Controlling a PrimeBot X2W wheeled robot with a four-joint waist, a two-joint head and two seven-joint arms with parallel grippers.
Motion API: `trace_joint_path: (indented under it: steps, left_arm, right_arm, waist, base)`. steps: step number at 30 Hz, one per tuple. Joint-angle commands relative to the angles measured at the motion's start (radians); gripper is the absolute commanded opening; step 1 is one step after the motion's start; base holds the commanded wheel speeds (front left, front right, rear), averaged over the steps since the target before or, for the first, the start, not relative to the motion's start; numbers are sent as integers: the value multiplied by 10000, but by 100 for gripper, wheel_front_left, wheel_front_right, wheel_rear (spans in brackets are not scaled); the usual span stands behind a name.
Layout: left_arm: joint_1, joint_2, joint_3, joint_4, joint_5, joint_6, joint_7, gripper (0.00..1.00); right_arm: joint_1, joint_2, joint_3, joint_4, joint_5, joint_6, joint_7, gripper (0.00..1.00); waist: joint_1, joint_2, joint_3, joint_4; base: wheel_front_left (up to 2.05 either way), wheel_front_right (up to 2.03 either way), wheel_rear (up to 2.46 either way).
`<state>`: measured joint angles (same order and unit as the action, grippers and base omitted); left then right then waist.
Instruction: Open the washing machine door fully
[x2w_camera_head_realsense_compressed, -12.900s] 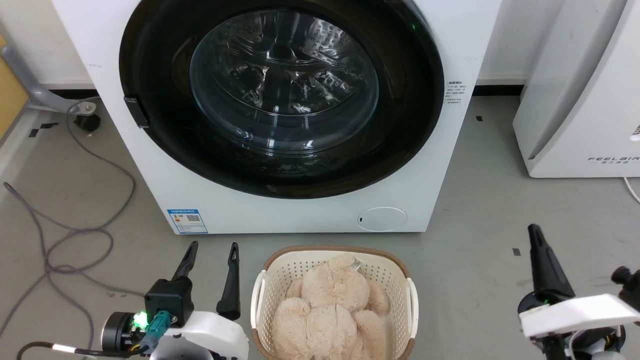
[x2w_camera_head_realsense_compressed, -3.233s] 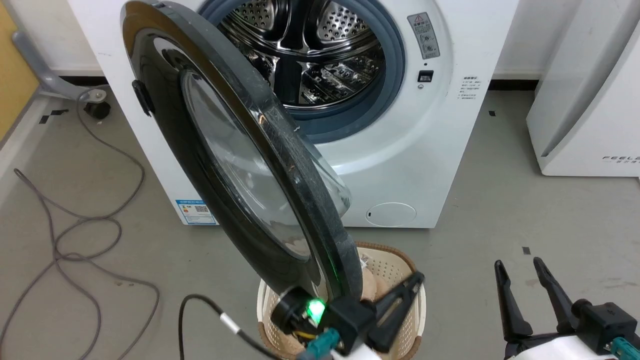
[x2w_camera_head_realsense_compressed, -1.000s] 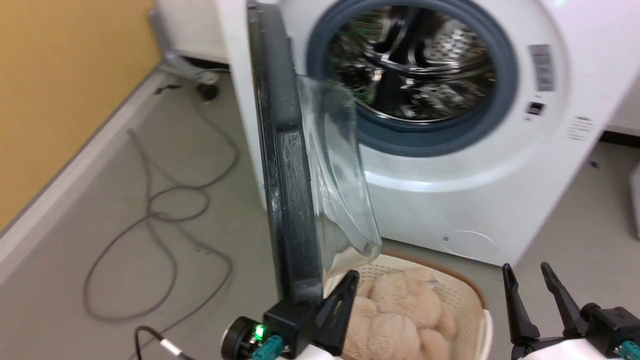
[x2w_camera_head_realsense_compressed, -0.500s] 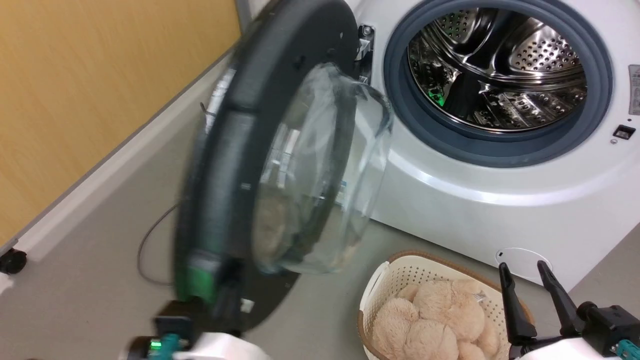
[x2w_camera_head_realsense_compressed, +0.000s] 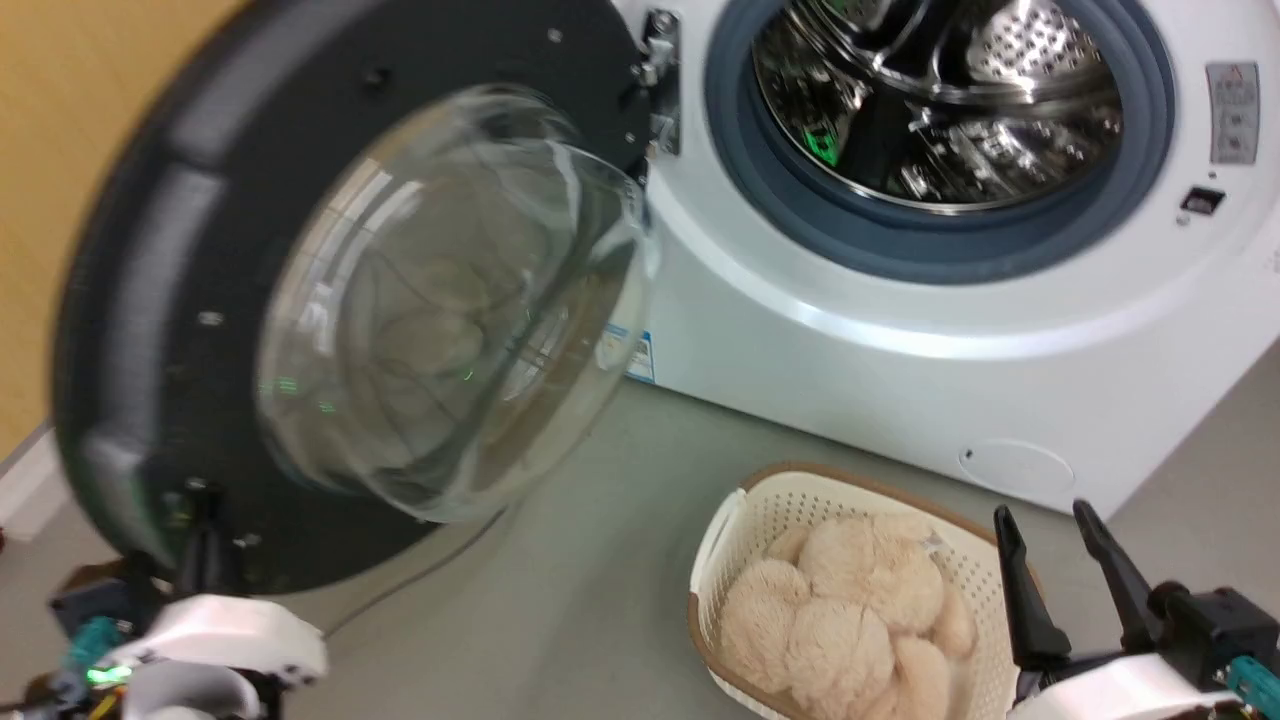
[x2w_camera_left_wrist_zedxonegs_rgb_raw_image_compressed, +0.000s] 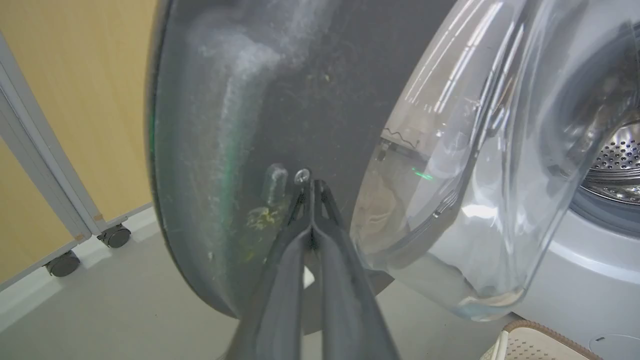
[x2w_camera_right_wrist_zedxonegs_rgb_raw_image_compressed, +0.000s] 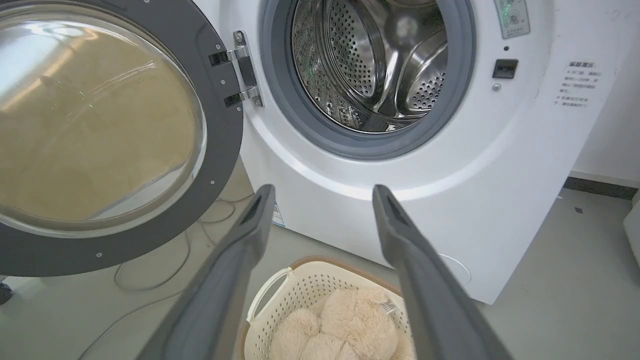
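Found the washing machine door (x2w_camera_head_realsense_compressed: 150, 250) standing wide on its hinge (x2w_camera_right_wrist_zedxonegs_rgb_raw_image_compressed: 245, 70), left of the drum opening (x2w_camera_head_realsense_compressed: 940, 255), with its inner face and glass bowl turned toward the robot. Noted the left gripper (x2w_camera_left_wrist_zedxonegs_rgb_raw_image_compressed: 311, 189) with fingers pressed together on nothing, tips set at the door's dark inner ring beside a small screw, apparently touching. Judged the door to lie straight ahead of those tips, so reckoned on a forward push, away from the machine toward the yellow wall (x2w_camera_left_wrist_zedxonegs_rgb_raw_image_compressed: 75, 100), for any swing left. Took the left arm as the nearer one. Saw the right gripper (x2w_camera_right_wrist_zedxonegs_rgb_raw_image_compressed: 324, 192) spread apart and empty, well off above the laundry basket (x2w_camera_right_wrist_zedxonegs_rgb_raw_image_compressed: 320, 261).
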<state>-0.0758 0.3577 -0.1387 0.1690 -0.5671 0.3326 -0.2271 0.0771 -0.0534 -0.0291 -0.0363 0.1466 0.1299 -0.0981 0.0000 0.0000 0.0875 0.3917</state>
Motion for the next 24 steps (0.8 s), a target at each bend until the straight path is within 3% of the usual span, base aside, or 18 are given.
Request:
trace_joint_path:
  steps: [1,10,24]
  left_arm:
    - [-263,103,247,339,-140,-85,-93,0]
    - [-1265,191,1504,2560,-641,-929,-332,0]
    - [-1124,-314,3097,2988,479,-1472,-345,0]
  right_arm:
    - [-219,32,9,-82,-82,8,32,100]
    - [-504,32,161,-60,-114,8,95,100]
    - [-414,32,151,287,109,8,-127,100]
  waist:
    - [0,0,243,-237]
    - [0,0,554,-764]
    - [0,0,30,-972]
  base:
    - [0,0,0]
    - [0,0,0]
    - [0,0,0]
